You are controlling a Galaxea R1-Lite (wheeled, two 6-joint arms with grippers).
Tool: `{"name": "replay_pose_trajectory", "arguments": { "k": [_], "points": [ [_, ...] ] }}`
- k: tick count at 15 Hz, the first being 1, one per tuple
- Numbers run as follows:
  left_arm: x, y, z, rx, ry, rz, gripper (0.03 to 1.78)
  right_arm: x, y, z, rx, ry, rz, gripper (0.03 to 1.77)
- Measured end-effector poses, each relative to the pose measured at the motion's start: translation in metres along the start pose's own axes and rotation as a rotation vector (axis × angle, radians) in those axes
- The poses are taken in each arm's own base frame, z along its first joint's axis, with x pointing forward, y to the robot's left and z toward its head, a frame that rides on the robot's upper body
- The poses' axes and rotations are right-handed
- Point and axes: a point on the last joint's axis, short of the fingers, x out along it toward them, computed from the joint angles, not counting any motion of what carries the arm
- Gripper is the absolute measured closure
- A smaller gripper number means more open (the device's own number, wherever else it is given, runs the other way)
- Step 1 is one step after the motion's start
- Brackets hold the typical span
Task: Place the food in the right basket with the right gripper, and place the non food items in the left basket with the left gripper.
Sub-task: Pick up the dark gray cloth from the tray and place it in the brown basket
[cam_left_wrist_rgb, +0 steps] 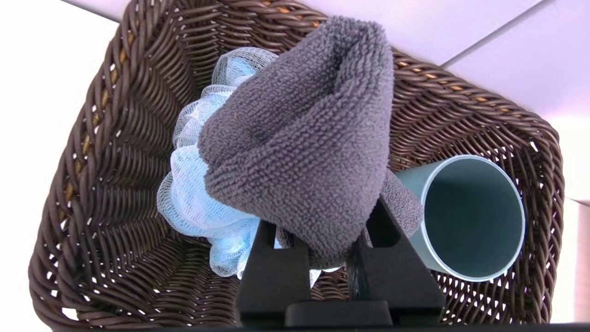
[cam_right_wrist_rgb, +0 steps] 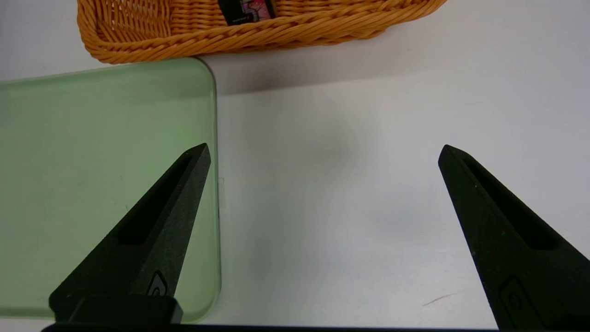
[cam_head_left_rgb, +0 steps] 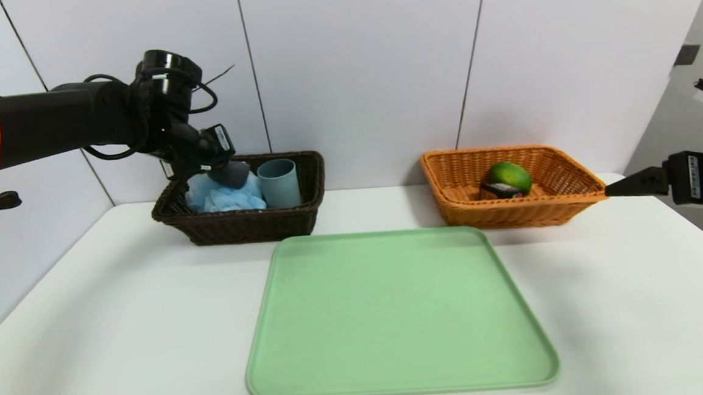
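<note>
Currently: my left hand [cam_left_wrist_rgb: 322, 258], clamped on the dark grey towel [cam_left_wrist_rgb: 299, 152], hangs over the dark brown basket [cam_left_wrist_rgb: 115, 161] at the tabletop's far left edge. Beneath the towel: blue bath puff [cam_left_wrist_rgb: 193, 198]; beside it, teal cup [cam_left_wrist_rgb: 465, 221], both inside that basket. Step in hand, as I judge it: delivery of the last non-food item. Next move calls for parting the fingers so the towel drops onto the puff, then lifting clear. My right hand [cam_right_wrist_rgb: 322, 152], fingers wide apart and empty, is parked near the tabletop's right edge. Orange basket [cam_head_left_rgb: 447, 173], far right: green fruit [cam_head_left_rgb: 509, 177], black box [cam_head_left_rgb: 500, 189]. Green tray [cam_head_left_rgb: 395, 311], centre.
</note>
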Motion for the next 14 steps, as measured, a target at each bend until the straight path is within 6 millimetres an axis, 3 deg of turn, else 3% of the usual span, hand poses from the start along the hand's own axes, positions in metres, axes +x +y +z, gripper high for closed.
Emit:
{"name": "replay_pose_trajectory", "arguments": {
  "k": [5,9,14],
  "points": [
    [0.001,-0.001,-0.001,-0.002,0.005,0.000,1.55,0.001,0.002,-0.001,-0.005,0.007,0.002,0.09],
    [0.000,-0.005,-0.003,-0.015,0.007,-0.012,0.96,0.001,0.002,-0.001,-0.006,0.005,0.003,0.09],
    [-0.014,-0.023,-0.008,-0.002,0.010,-0.060,0.55,0.001,0.002,0.000,-0.006,0.004,0.004,0.09]
  ]
}}
